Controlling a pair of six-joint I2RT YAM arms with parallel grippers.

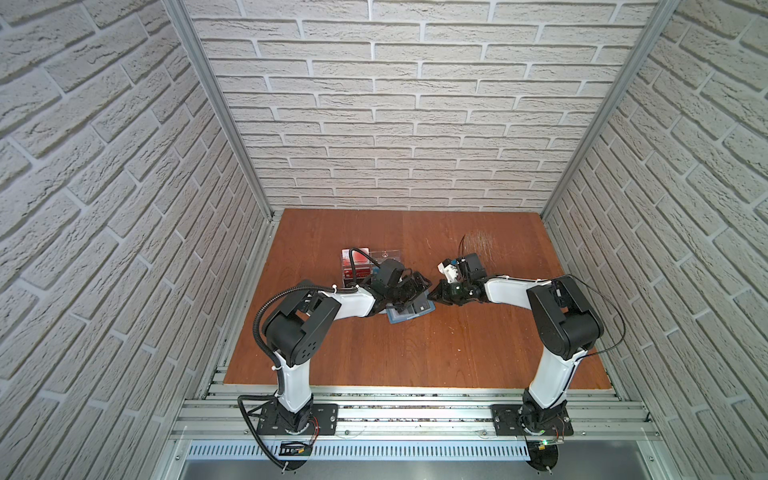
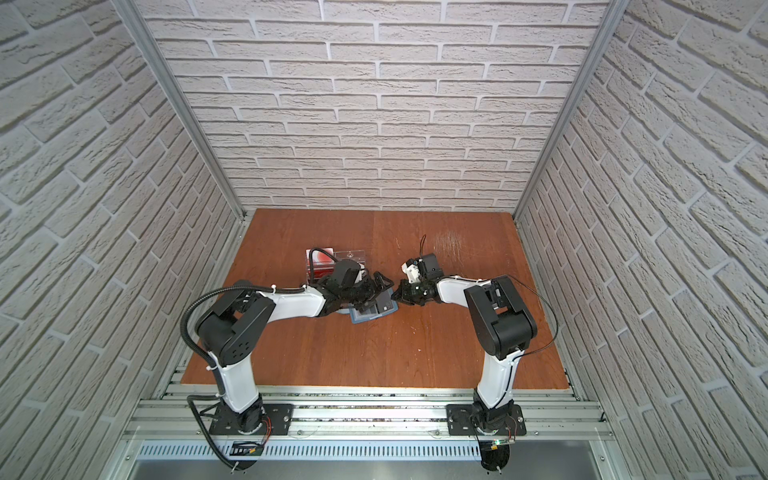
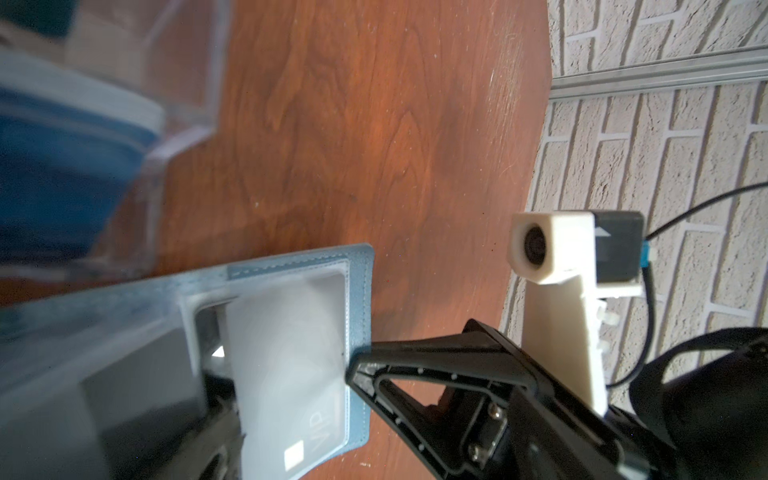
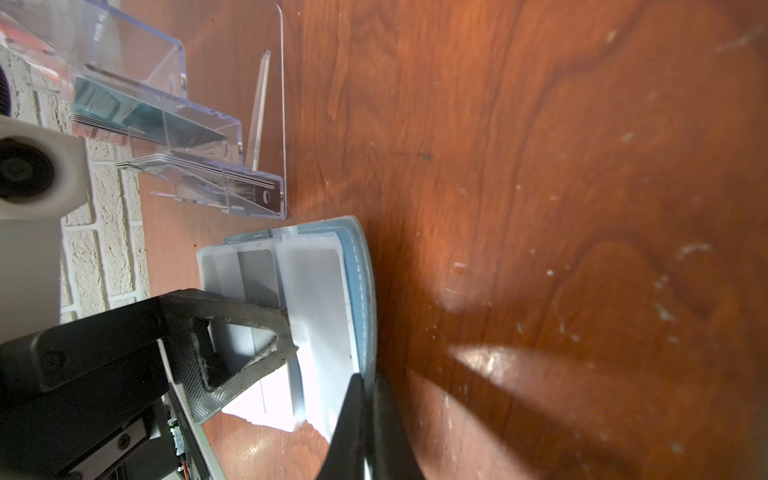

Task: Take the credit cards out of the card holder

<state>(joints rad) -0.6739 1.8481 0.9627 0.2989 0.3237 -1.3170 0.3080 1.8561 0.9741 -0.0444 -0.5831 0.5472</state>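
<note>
Roughly mid-table, one card holder [image 1: 405, 318] lies opened flat on the wooden table [image 1: 415, 357], slate-blue cover down, clear pockets up; just behind it stands one clear acrylic rack [image 4: 232, 124] holding stacks of other cards, too many to count. Two arms meet over the holder. The left gripper [image 1: 409, 293] hangs above it with jaws spread wide, holding nothing, and one of its fingers [image 4: 232, 309] sits over the inner pockets. The right gripper [image 1: 434, 296] has its jaws closed together on the holder's outer edge, seemingly pinning it. Two credit cards [image 3: 291, 365] seem to show inside: one marked VIP, with a chip, under a frosted window; what looks like a second, grey one [image 4: 255, 278] in the neighbouring pocket; whether more hide beneath cannot be told. The cards look thin, stiff, light and smooth, likely slippery in their sleeves; the best hold is probably a pinch on whichever short edge pokes out of its pocket. The holder looks soft and light; it would likely slide or lift unless pinned.
</note>
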